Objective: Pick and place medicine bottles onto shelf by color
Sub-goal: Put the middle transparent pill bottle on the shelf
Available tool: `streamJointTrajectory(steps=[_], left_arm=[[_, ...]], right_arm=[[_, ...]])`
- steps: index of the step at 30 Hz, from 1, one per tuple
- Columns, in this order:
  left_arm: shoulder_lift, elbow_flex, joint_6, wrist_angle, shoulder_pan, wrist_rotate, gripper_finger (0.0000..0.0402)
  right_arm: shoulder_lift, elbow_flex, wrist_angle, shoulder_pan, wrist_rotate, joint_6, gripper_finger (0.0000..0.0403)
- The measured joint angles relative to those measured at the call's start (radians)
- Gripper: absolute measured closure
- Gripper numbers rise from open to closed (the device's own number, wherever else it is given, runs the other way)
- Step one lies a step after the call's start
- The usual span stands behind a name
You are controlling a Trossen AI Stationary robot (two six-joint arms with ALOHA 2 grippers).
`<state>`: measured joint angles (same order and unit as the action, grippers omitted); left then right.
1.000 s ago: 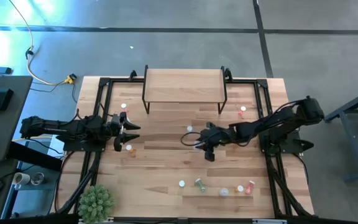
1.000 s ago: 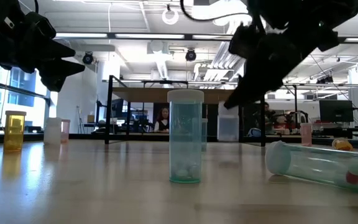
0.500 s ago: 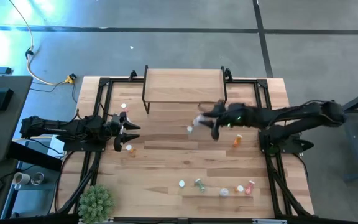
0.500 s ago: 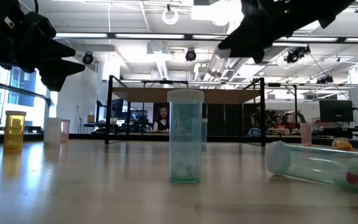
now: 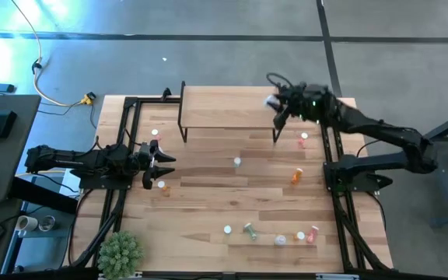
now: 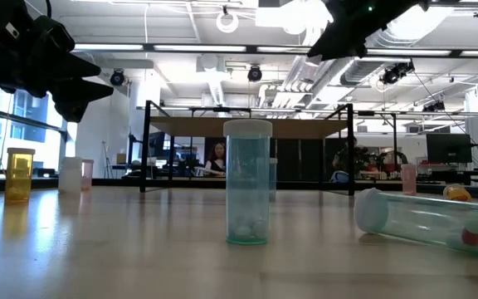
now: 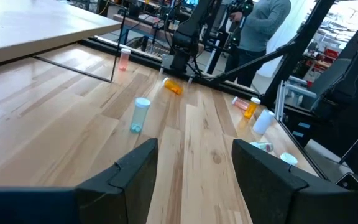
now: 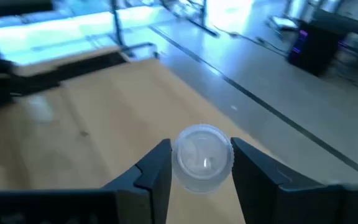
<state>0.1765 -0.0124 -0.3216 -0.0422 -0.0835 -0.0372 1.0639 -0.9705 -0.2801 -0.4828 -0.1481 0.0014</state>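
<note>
My right gripper (image 5: 277, 109) hangs above the right end of the shelf (image 5: 228, 107), a light-wood board on black legs, and is shut on a clear bottle (image 8: 202, 155). My left gripper (image 5: 162, 159) is open and empty over the table's left side. Other bottles are on the tabletop. A clear one (image 5: 237, 162) stands mid-table, an orange one (image 5: 296, 176) lies on its side, and a pink one (image 5: 304, 140) stands by the shelf's right legs. A white one (image 5: 154, 133) and an orange one (image 5: 162, 185) stand near my left gripper. My right gripper pinches the clear bottle between its two fingers, one on each side of its round body (image 8: 178, 163). The bottle's round end faces the wrist camera. It is lifted clear, above the shelf board (image 8: 73, 124).
Several more bottles are near the table's front edge: a clear one (image 5: 228, 229) standing, a green one (image 5: 250, 229), a clear one (image 5: 281, 239) and a red one (image 5: 312, 233). A green plant (image 5: 120, 251) stands at the front left corner. Black frame rails run along both table sides.
My right gripper has risen from the middle of the table with the clear bottle. It has swung toward the far right, and now hangs over the shelf's right end. The bottle is lifted clear of the table.
</note>
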Motion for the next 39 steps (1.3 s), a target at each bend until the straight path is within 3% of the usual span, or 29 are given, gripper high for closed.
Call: streamJointTrajectory(steps=[6, 20, 39], left_arm=[[0.0, 0.0, 0.0, 0.0, 0.0, 0.0, 0.0206], [0.0, 0.0, 0.0, 0.0, 0.0, 0.0, 0.0206], [0.0, 0.0, -0.009, 0.0, 0.0, 0.0, 0.0206]], right_arm=[[0.111, -0.133, -0.153, -0.107, 0.049, -0.002, 0.0274], [0.351, -0.275, -0.267, -0.211, 0.134, 0.0, 0.0274], [0.421, -0.286, -0.281, -0.277, 0.161, 0.017, 0.0274]])
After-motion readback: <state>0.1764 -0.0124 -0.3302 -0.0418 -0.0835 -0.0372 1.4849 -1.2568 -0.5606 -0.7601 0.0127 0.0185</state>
